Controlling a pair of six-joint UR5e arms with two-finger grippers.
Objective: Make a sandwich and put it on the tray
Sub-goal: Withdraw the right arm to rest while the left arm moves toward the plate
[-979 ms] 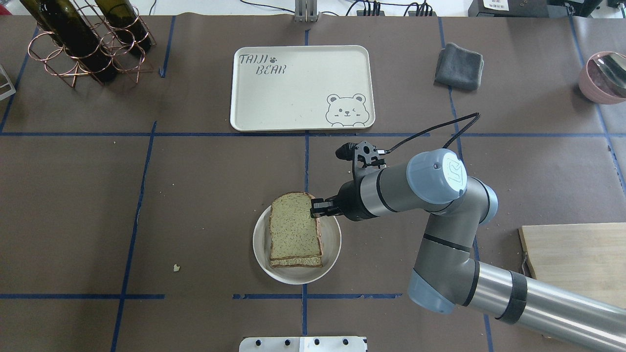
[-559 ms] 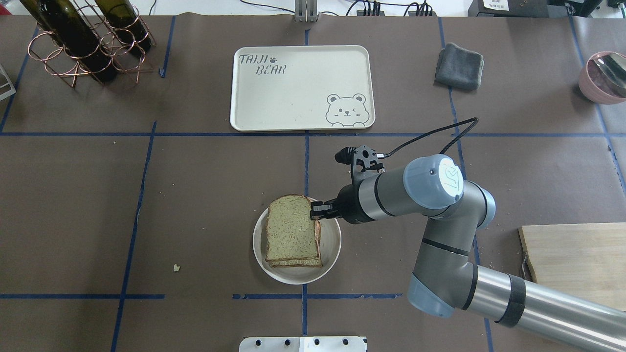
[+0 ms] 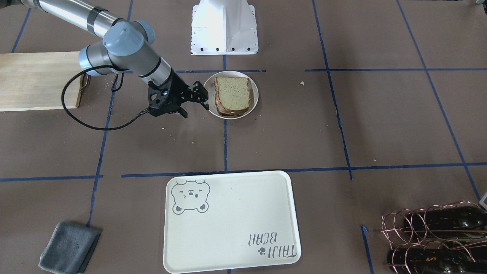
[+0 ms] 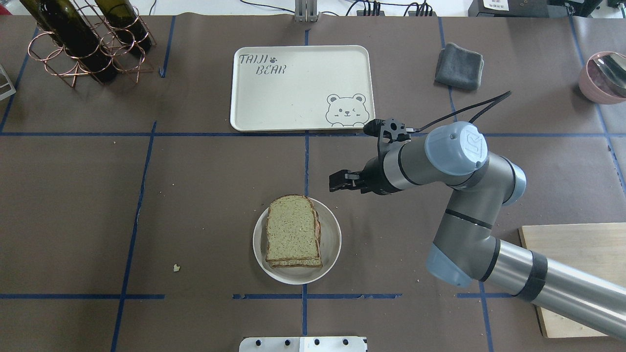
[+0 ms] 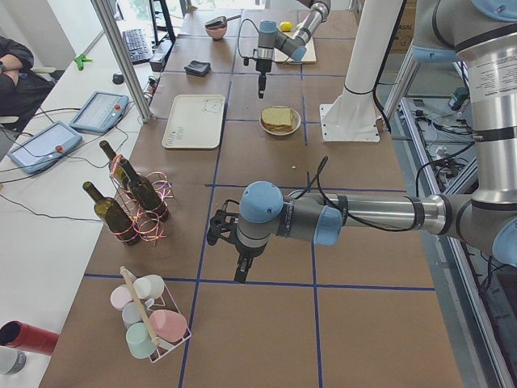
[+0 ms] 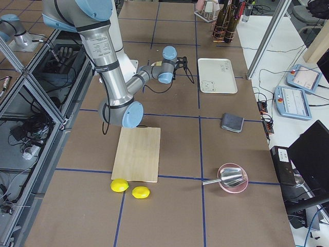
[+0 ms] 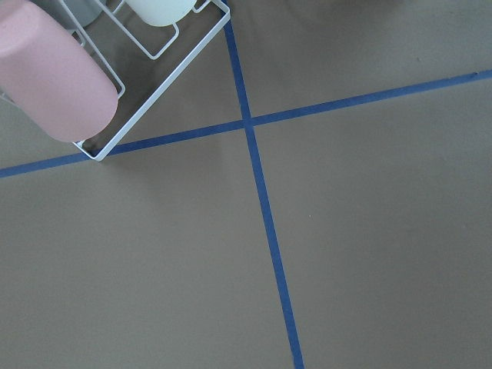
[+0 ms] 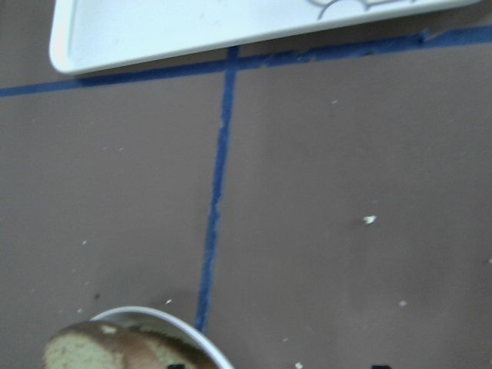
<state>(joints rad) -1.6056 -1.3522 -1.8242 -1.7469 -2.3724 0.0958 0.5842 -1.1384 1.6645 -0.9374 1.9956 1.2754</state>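
Note:
The sandwich (image 4: pixel 292 232) lies on a small round white plate (image 4: pixel 334 244) at the table's middle front: two greenish-tan speckled slices stacked, the egg hidden between them. It also shows in the front view (image 3: pixel 233 94). The cream tray (image 4: pixel 293 93) with the bear drawing lies bare behind it, across a blue tape line. My right gripper (image 4: pixel 337 181) hovers just behind and to the right of the plate, open and empty, apart from the bread (image 3: pixel 203 99). My left gripper (image 5: pixel 241 275) shows only in the exterior left view, pointing down far from the plate; it is empty, but I cannot tell whether it is open or closed.
A wooden cutting board (image 4: pixel 577 259) lies at the right front under my right arm. A grey cloth (image 4: pixel 458 66) and a pink bowl (image 4: pixel 604 78) are at the back right, a copper bottle rack (image 4: pixel 83 39) at the back left. A cup rack (image 7: pixel 54 77) stands near my left wrist.
My right gripper has let go of the top slice's back right corner and pulled back and right, toward the tray. The top slice now rests flat on the stack.

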